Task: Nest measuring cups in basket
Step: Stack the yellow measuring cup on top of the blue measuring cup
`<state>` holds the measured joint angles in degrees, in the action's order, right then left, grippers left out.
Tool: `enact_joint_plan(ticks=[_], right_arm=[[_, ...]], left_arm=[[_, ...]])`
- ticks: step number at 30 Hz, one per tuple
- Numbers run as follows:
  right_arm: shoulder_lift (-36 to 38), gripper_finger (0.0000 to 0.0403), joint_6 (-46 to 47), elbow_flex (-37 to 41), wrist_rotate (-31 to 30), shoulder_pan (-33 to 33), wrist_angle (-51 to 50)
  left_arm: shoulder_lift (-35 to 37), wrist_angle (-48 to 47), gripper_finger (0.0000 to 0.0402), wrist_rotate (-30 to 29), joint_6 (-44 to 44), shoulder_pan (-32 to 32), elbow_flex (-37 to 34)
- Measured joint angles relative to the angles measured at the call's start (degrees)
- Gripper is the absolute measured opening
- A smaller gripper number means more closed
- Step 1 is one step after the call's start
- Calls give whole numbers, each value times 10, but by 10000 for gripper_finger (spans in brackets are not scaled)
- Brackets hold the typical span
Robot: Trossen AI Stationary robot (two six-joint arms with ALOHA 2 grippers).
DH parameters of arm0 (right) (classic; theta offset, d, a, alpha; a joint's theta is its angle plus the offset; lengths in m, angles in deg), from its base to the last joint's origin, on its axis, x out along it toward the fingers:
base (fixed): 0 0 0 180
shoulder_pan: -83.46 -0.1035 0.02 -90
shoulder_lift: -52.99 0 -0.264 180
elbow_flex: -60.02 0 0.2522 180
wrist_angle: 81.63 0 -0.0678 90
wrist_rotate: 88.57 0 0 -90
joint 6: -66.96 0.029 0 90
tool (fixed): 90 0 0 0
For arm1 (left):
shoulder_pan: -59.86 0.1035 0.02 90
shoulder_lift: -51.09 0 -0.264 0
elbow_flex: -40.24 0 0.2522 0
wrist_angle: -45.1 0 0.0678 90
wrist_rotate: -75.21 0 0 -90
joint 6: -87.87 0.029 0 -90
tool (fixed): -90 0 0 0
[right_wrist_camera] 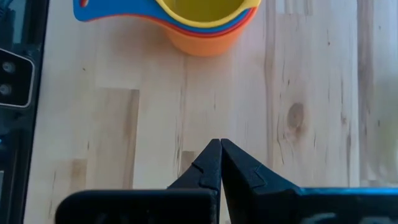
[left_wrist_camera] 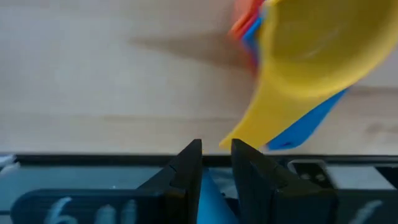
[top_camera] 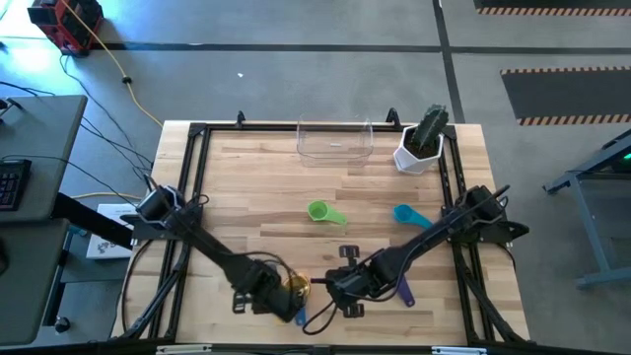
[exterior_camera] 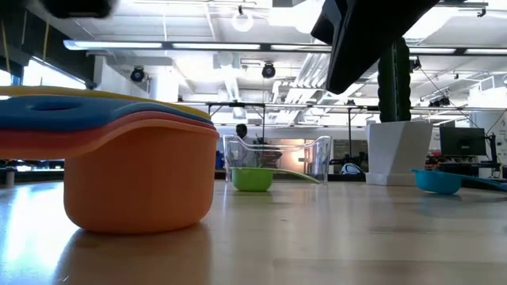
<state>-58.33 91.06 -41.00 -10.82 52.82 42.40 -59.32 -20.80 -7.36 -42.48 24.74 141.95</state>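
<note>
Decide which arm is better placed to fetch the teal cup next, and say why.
Right, probably. The teal cup lies on the right arm's side, beside its forearm, while the left pincer sits at the nested stack by the table's near edge.

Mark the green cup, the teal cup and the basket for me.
green cup [top_camera: 317,210]: high view, on its bowl.
teal cup [top_camera: 403,212]: high view, on its bowl.
basket [top_camera: 335,151]: high view, on its clear floor.
</note>
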Motion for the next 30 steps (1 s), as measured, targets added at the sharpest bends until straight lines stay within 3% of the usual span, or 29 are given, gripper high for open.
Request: enact_joint_plan(ticks=[9,30], right_arm=[[0,0,31,0,5,-2,-3],[-26,0,247,0,40,-18,29]], left_arm=[[-15,-1,78,2,-20,-35,0],[-57,2,78,7,238,9,0]])
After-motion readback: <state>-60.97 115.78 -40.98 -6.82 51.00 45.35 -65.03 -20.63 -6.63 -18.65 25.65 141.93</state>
